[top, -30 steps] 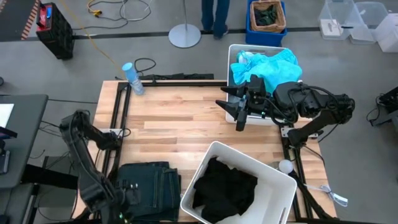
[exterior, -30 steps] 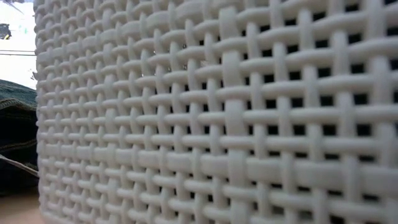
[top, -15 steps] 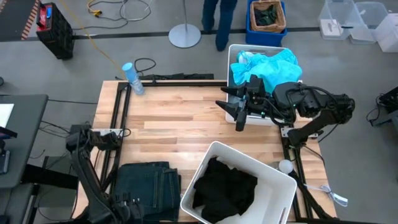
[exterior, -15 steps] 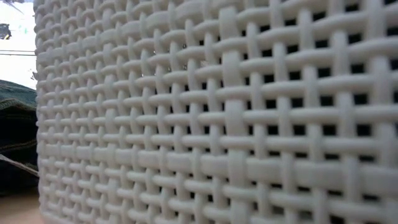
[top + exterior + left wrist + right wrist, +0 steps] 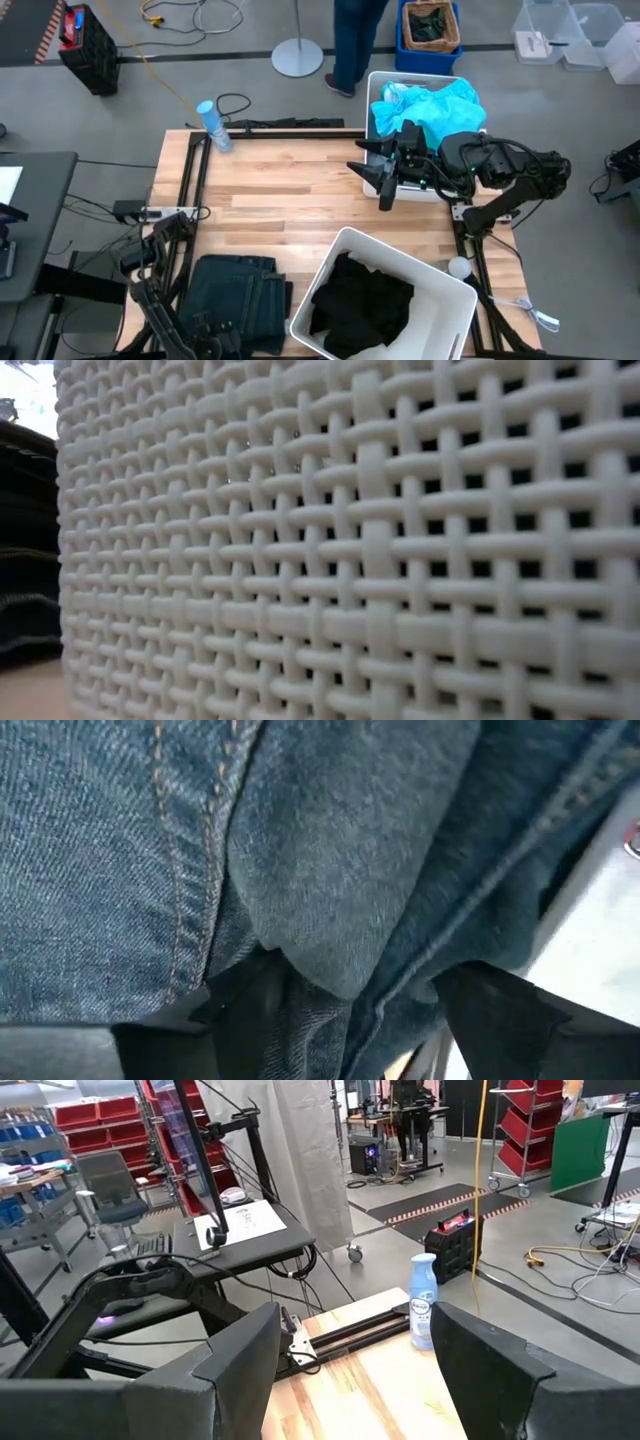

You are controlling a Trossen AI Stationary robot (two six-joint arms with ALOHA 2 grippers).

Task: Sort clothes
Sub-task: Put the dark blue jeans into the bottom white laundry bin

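The dark greenish-black jeans [image 5: 240,295] lie bunched on the table's near left part and fill the left wrist view [image 5: 330,850]. My left gripper [image 5: 212,328] is at their near edge, not yet shut on them. The black top [image 5: 362,298] lies in the near white bin [image 5: 455,290]. The turquoise top [image 5: 435,112] and a pale blue piece [image 5: 390,95] lie in the far right bin [image 5: 372,85]. My right gripper [image 5: 384,188] hangs open and empty over the table beside that bin. My left gripper [image 5: 365,1010] has a fold of the jeans [image 5: 320,965] between its two open fingers, with several layers of denim. It comes at them from the table's near side. In the low view the jeans' near part [image 5: 28,540] stands raised; the rest lies on the table.
A spray bottle [image 5: 213,125] stands at the far left corner. The near bin's woven wall [image 5: 350,540] fills most of the low view. A person's legs [image 5: 352,40] show beyond the table. Bare wood [image 5: 290,200] lies between the bins and the jeans.
My left arm's elbow has swung toward the table's near edge while its gripper stayed at the jeans. The jeans' near part has risen: in the low view the dark cloth now stands much higher beside the bin. My right arm has kept still.
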